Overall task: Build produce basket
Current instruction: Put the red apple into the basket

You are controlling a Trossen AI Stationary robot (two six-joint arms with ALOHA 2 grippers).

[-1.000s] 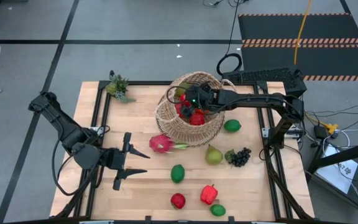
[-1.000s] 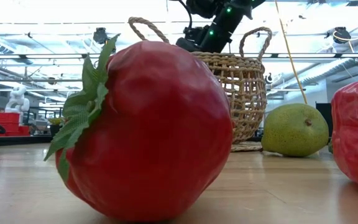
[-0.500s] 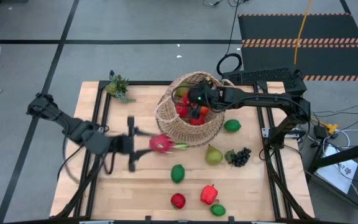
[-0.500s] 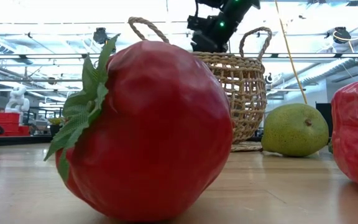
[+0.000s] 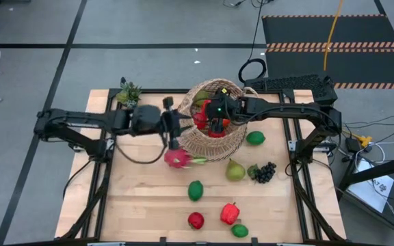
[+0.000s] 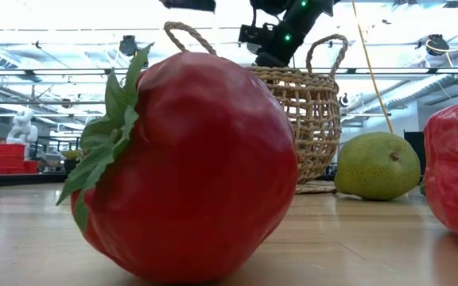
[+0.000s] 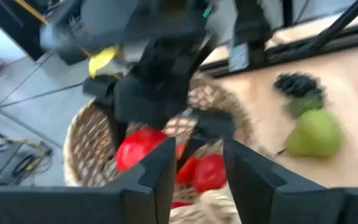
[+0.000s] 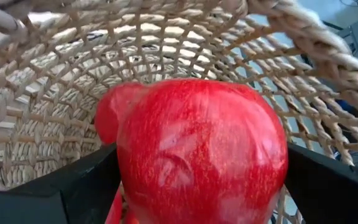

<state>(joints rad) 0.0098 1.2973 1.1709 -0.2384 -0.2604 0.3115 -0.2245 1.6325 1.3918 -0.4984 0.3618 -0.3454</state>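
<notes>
1. The small green spiky plant sits at the far left corner of the light wooden desk.
2. The left tool reaches across the desk to the left rim of the basket; its wrist view shows two dark fingers parted with nothing between them, so it is released and grasping nothing.
3. The pink dragonfruit with green tips lies on the desk just in front of the left tool, beside the basket's near-left side.
4. The large round tan woven wicker basket lies tilted on the far middle of the desk, its mouth showing red fruit inside.
5. The right tool sits inside the basket mouth, its jaws spread wide on either side of a glossy red apple, not grasping it; a second red fruit shows behind it.
6. On the near desk lie a green lime, a red tomato with a green leaf, a red pepper and another lime.
7. To the right of the basket lie a green pear, dark grapes and one more lime.
</notes>
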